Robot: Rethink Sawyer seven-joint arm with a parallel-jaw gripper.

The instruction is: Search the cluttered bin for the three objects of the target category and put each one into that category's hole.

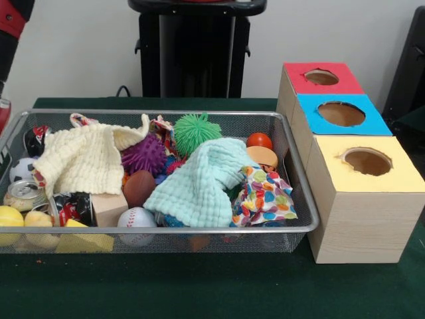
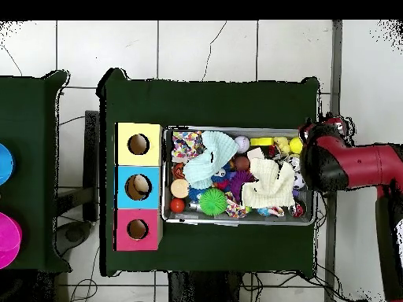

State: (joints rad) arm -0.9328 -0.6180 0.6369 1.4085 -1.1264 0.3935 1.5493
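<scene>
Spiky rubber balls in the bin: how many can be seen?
2: a green spiky ball by the bin's far wall, and a purple spiky ball just nearer, beside the cream cloth. Cloths may hide more.

Front view: camera low and near, across the table from the robot, facing its pedestal (image 1: 197, 46); the bin (image 1: 302, 222) and the three wooden boxes (image 1: 362, 219) fill most of the picture.

Overhead view: camera high above, looking straight down, farther off; takes in the whole table (image 2: 212, 102), surrounding floor tiles (image 2: 205, 51) and the red arm (image 2: 358, 167) at the right.

Shared: bin (image 2: 236, 221), boxes (image 2: 138, 186), table top (image 1: 166, 286). Overhead is turned half round against front.
</scene>
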